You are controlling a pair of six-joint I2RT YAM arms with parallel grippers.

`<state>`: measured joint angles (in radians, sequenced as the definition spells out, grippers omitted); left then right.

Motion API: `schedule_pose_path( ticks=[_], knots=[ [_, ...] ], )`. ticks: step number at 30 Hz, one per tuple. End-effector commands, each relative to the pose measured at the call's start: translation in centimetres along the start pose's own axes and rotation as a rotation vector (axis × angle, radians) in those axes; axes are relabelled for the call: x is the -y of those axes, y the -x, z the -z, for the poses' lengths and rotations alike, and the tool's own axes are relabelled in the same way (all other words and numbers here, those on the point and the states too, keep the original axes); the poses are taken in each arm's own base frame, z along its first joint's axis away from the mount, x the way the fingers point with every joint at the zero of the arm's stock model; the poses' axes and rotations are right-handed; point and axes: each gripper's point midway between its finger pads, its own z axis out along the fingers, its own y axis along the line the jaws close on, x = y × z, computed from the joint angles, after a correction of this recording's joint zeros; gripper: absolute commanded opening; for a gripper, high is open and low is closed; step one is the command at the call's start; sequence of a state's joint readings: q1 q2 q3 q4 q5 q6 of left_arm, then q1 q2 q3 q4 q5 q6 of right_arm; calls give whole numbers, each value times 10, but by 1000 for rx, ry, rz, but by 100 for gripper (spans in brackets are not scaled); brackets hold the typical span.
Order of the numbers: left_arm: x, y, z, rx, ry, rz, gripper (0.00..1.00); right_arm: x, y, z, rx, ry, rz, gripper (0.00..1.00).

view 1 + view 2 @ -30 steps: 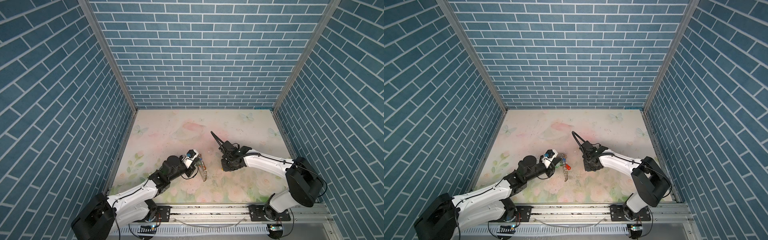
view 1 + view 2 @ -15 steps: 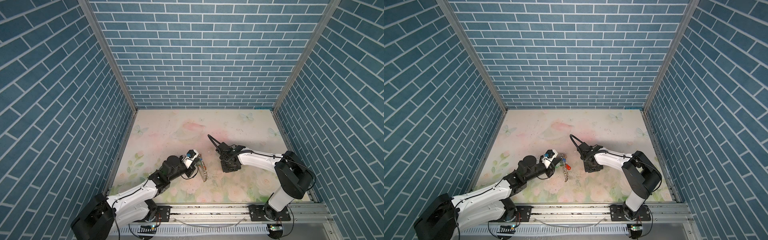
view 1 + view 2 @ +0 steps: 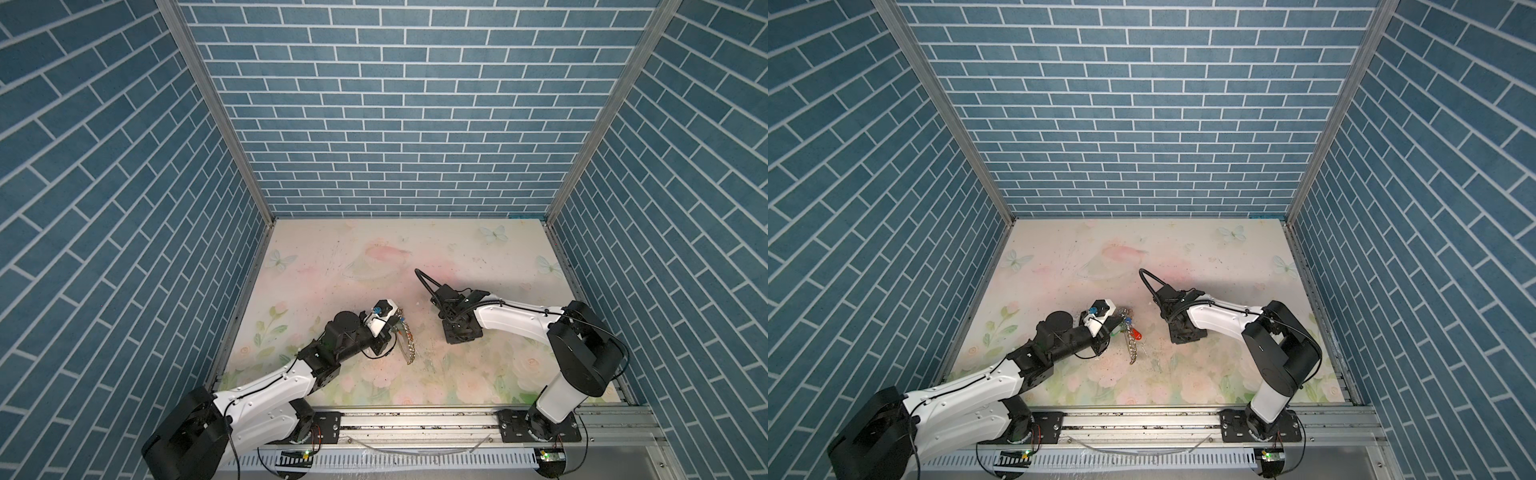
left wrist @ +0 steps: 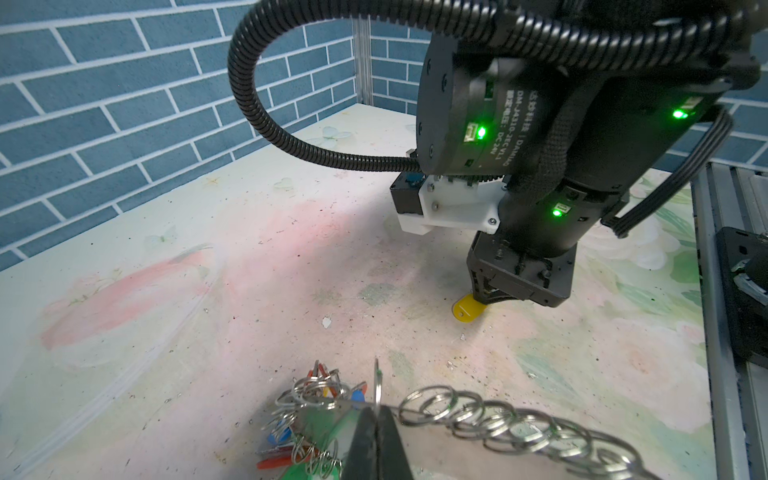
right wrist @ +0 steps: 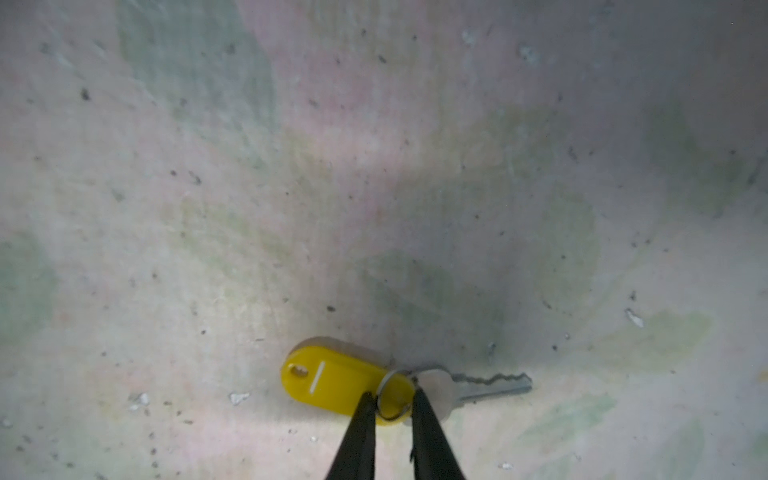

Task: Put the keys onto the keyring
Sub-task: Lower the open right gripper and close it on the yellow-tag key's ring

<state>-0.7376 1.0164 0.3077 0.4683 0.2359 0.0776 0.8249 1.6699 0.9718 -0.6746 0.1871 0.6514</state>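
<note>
The keys lie flat on the table: a yellow oblong tag [image 5: 332, 384] joined by a small wire ring to a silver key [image 5: 478, 384]. My right gripper [image 5: 392, 401] points straight down at them. Its two thin fingertips stand a narrow gap apart, one on each side of that small ring. The tag [image 4: 467, 309] peeks out under the same gripper in the left wrist view. My left gripper [image 4: 376, 409] is shut on one upright wire ring of the keyring [image 4: 328, 419], held well above the table. The keyring [image 3: 405, 338] [image 3: 1129, 332] shows in both top views.
Red [image 3: 1136, 333], blue [image 4: 279, 436] and green [image 4: 328, 469] tagged keys hang from the keyring. A chain of silver rings [image 4: 498, 419] trails from it above the table. Blue brick walls close in three sides, and a metal rail [image 3: 415, 419] runs along the front.
The right gripper has shifted a little to the left over the yellow-tagged key and its jaws have narrowed. The left arm and keyring have stayed still.
</note>
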Motion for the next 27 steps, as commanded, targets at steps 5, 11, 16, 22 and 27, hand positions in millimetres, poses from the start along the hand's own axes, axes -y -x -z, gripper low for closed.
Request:
schedule_pose_path(
  ticks=[5,11,16,22,27],
  knots=[
    [1,14,-1,43,-11,-3,0,16,11,16,46,-99,-55,19],
    [1,12,-3,35,-16,-2,0,16,12,15,55,-107,-65,16],
    [2,11,-4,30,-18,-1,0,13,12,12,55,-89,-68,13],
    [2,11,-4,27,-22,-1,0,5,14,8,55,-52,-77,13],
    [2,11,-4,26,-23,0,0,6,16,5,58,-57,-88,13]
  ],
)
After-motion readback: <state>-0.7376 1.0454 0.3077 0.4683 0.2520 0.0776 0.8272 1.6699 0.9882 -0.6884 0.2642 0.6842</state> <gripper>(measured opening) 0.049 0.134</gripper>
